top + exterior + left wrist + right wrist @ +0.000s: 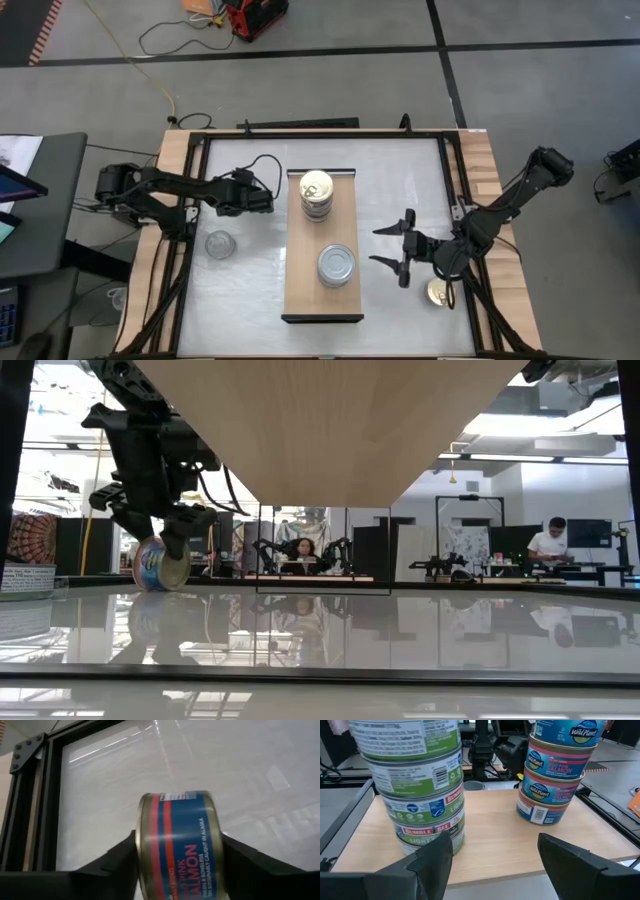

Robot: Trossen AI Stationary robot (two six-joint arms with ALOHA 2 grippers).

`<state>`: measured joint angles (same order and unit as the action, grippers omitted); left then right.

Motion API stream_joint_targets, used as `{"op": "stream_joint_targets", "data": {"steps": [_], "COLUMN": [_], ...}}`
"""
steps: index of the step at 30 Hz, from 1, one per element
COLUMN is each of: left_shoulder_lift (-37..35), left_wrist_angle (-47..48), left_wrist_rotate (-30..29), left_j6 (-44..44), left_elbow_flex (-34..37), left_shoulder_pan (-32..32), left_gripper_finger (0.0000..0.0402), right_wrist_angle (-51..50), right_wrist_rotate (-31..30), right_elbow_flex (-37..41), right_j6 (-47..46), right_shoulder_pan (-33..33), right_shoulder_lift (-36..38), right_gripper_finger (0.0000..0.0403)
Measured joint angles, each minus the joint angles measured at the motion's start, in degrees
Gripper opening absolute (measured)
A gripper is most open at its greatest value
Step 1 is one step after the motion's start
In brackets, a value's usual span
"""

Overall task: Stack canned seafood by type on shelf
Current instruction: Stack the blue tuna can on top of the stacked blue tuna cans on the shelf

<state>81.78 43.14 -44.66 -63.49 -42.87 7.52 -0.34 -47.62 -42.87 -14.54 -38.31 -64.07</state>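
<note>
You see two matte black, slender jointed arms, the left arm (170, 187) trailing a looped black cable near its wrist, the right arm (510, 200) ending in a gripper (396, 250) with two broad, wedge-shaped black fingers (572, 857).
</note>
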Motion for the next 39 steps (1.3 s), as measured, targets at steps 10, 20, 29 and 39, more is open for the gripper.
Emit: {"op": "stream_joint_targets", "data": {"steps": [10, 20, 29, 39], "left_shoulder_lift": [-2.9, -18.8, -29.5, -31.9], "left_wrist_angle": [0.5, 1.8, -16.5, -25.4], "left_wrist_rotate": [1.3, -6.9, -10.7, -15.1], "left_j6": [10.6, 25.9, 58.4, 87.3], "left_elbow_flex": [0.0, 0.0, 0.0, 0.0], "left_shoulder_pan": [-1.2, -8.9, -17.8, -20.5], "left_gripper_finger": [0.0189, 0.0193, 0.0197, 0.0198], "right_wrist_angle": [-0.5, -2.7, -2.7, -4.8], "right_wrist_rotate": [0.0, -3.1, -3.6, -3.6], "right_elbow_flex": [0.0, 0.0, 0.0, 0.0], "right_j6": [0.0, 4.0, 16.1, 22.0], "right_shoulder_pan": [-0.4, -1.7, 1.7, 5.7], "right_shoulder_lift": [0.0, 0.5, 4.4, 16.4], "right_gripper_finger": [0.0315, 0.0315, 0.0315, 0.0315]}}
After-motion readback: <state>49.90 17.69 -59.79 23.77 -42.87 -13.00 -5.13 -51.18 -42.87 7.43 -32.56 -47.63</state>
